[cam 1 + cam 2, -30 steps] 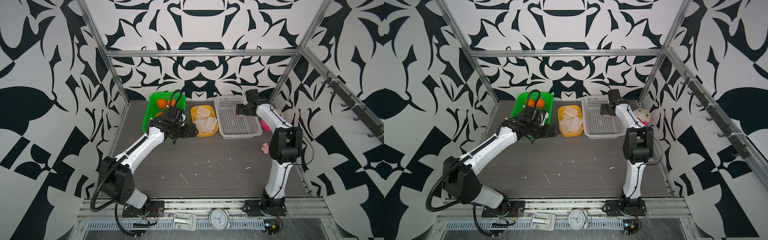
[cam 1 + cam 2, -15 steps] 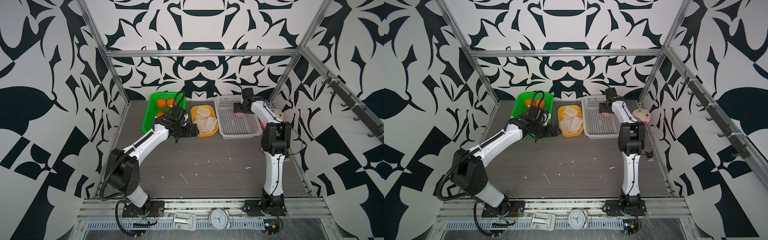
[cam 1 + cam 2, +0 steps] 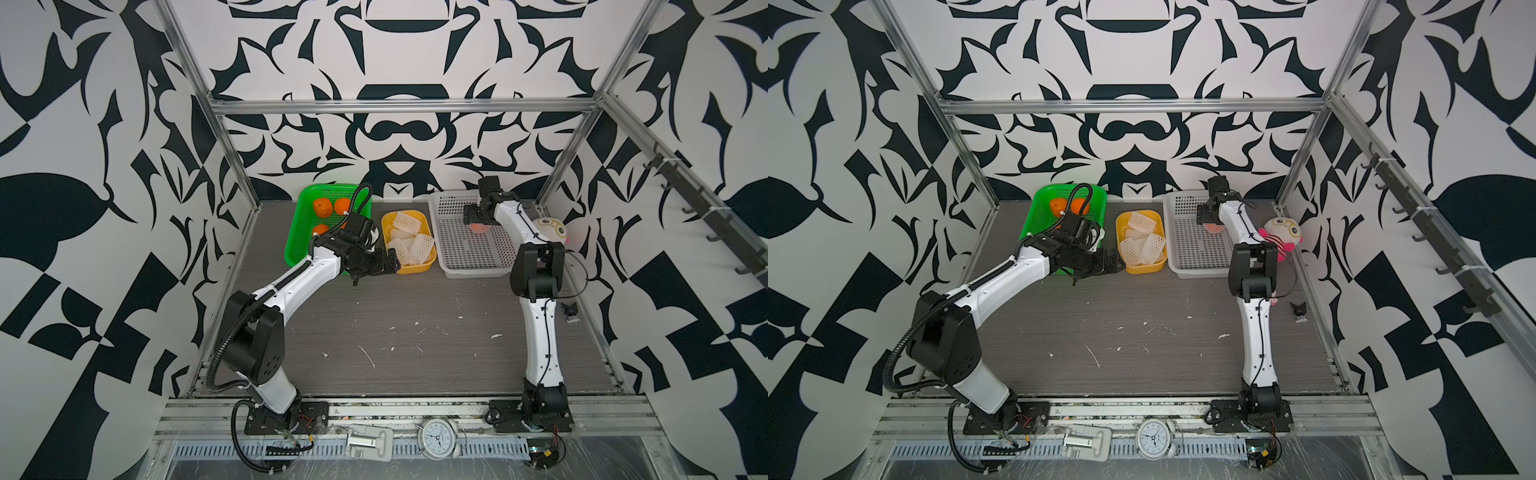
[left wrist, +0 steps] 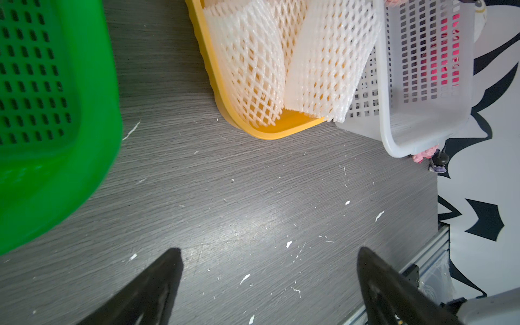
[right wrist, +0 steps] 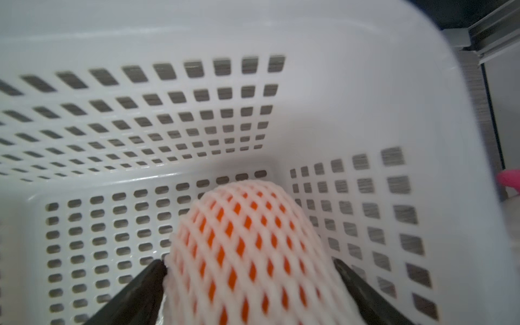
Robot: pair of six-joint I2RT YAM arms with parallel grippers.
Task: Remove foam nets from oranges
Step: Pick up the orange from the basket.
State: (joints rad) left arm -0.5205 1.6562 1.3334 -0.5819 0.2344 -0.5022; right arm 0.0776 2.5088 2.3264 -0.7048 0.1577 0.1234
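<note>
**Sorting Layout and Gripper Status: One Orange Not Yet Stripped**

**Green basket.** At the left of the table [image 3: 415, 324], the green basket [image 3: 297, 232] holds the bare oranges [image 3: 322, 206]. At least three show in a top view; the left arm hides part of the basket. It appears to serve as the bin for finished fruit.

**Left gripper.** The left gripper [image 4: 268, 250] hovers over bare table just in front of the yellow tray [image 3: 413, 269]. Its jaws are spread fully and nothing is between them. This position probably keeps it clear of the containers yet near the stripping work.

**Yellow tray.** The removed foam nets [image 3: 409, 243] lie flattened and overlapping here. The tray sits between the two baskets, within reach of either arm.

**White basket.** One netted orange [image 5: 247, 253] lies on the floor of the white basket [image 3: 469, 257], close to a wall. The right gripper [image 5: 249, 262] reaches down into the basket with its jaws wide on either side of the fruit. Its fingers [image 5: 135, 295] sit close against the net. The wrist view is blurred, so firm contact cannot be confirmed.

**Plush toy.** The plush toy [image 3: 1281, 232] rests outside the white basket, just beside it, and plays no part.
</note>
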